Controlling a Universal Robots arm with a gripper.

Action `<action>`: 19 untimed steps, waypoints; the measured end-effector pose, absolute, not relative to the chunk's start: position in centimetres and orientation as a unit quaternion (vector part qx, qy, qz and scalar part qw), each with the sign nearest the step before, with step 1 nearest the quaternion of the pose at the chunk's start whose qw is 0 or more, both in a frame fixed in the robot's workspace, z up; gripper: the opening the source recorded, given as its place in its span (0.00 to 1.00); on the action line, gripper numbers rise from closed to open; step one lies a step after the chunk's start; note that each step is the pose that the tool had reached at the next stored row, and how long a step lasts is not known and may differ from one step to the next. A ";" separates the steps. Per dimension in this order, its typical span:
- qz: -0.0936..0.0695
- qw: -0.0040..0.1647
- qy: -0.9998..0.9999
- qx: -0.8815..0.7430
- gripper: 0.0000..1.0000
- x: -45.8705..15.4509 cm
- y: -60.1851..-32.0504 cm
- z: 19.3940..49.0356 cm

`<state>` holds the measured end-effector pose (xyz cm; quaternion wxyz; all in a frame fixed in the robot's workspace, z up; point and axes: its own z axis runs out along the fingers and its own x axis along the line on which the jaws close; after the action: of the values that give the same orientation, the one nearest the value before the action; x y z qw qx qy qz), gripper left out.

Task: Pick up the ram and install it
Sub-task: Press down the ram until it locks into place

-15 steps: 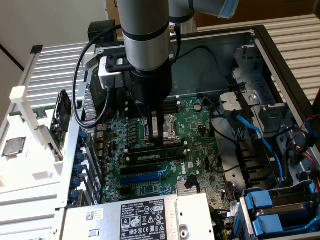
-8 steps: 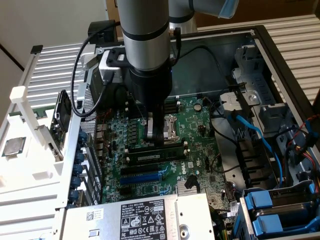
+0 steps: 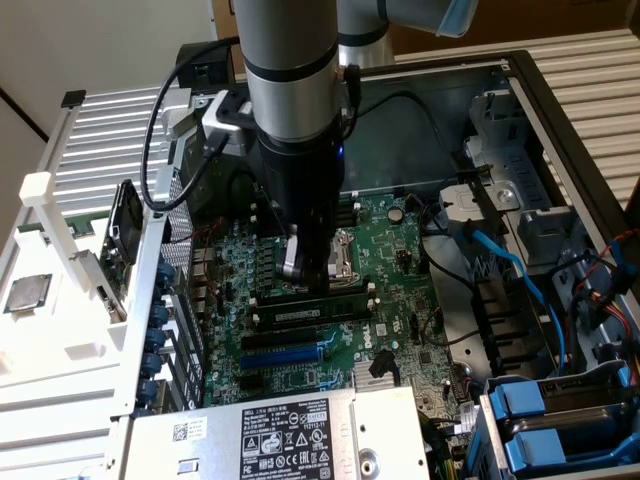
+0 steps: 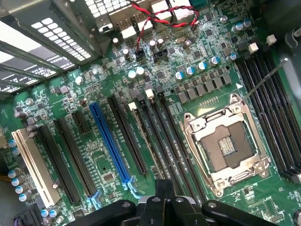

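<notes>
The arm is reaching down into an open computer case (image 3: pixel 560 110), its gripper (image 3: pixel 305 268) hanging just above the green motherboard (image 3: pixel 400 330), over the memory slots beside the processor socket (image 3: pixel 345 258). The claw is showing pinched narrow, fingers drawn together, and nothing is showing between them. In the wrist view the gripper (image 4: pixel 164 200) is appearing as black linkages with the fingers meeting over the long black slots (image 4: pixel 157 141) next to the silver socket frame (image 4: pixel 225 146), which is sitting open with its contact field bare. The ram (image 3: pixel 315 312) is lying seated in a slot just in front of the gripper in the exterior view, a long dark stick with a pale label, running across the board between white end clips; it is looking level, though whether the clips are latched cannot be told. Closer to the camera, a blue expansion slot (image 3: pixel 285 357) is running parallel to it, and the same blue slot (image 4: pixel 110 143) is showing in the wrist view among black ones. A black cable (image 3: pixel 165 130) is looping from the arm's wrist. At the exterior view's left, a square silver processor chip (image 3: pixel 27 293) is resting on a white tray (image 3: pixel 60 350) outside the case. Blue cables (image 3: pixel 520 280) are trailing along the exterior view's right.
</notes>
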<state>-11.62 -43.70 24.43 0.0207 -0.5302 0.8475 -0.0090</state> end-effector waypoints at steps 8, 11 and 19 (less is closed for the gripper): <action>-0.011 0.020 0.892 -0.452 0.11 -11.6 -43.7 24.4; -0.011 0.019 0.901 -0.434 0.11 -11.6 -43.7 24.4; -0.013 0.018 0.935 -0.354 0.11 -11.6 -43.7 24.4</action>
<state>-11.62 -43.70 24.43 0.0184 -0.3540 0.9350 -0.0130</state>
